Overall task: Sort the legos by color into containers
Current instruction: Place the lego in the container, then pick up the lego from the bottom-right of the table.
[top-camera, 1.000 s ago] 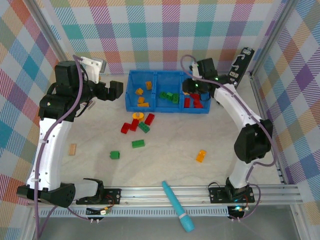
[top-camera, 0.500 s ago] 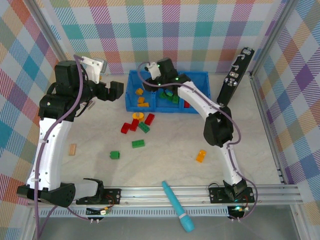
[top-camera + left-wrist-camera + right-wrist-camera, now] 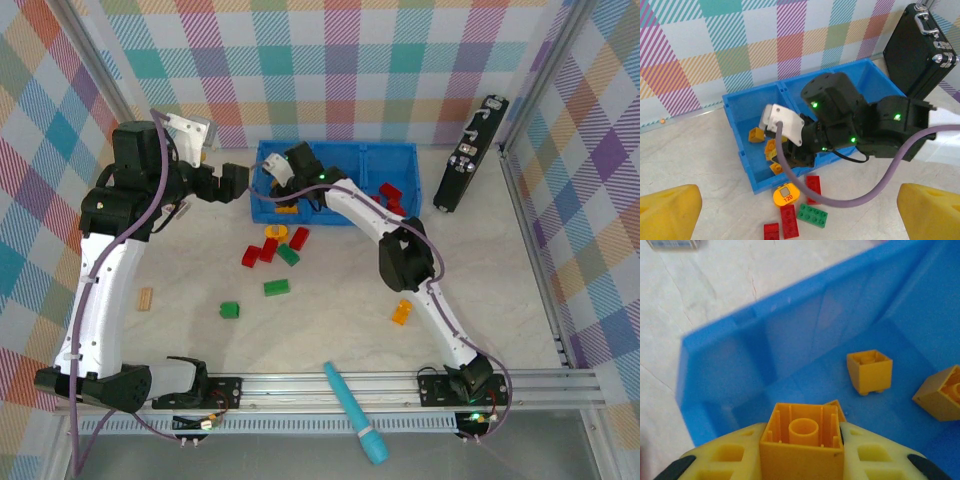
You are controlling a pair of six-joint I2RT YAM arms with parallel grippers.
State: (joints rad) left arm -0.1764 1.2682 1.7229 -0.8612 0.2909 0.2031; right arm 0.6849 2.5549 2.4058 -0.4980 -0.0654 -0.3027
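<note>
My right gripper (image 3: 802,430) is shut on a yellow-orange lego (image 3: 801,455), hollow side up, low over the left compartment of the blue tray (image 3: 730,365). At least three more yellow-orange bricks (image 3: 869,371) lie in that compartment. From above, the right gripper (image 3: 284,190) reaches into the left container (image 3: 262,200); red bricks (image 3: 390,196) lie in the right one. My left gripper (image 3: 232,180) hangs open just left of the tray, nothing between its fingers (image 3: 667,212). Loose red (image 3: 268,248), green (image 3: 276,288) and orange (image 3: 402,312) legos lie on the table in front of the tray.
A tan wooden block (image 3: 146,298) lies at the left. A teal pen-like tool (image 3: 355,412) rests at the near edge. A black device (image 3: 465,152) leans at the back right. A round yellow piece (image 3: 785,195) sits against the tray's front wall.
The right arm has swung left from the right compartment, across the tray, to the left compartment, gripper shut throughout. The left arm has stayed in place.
</note>
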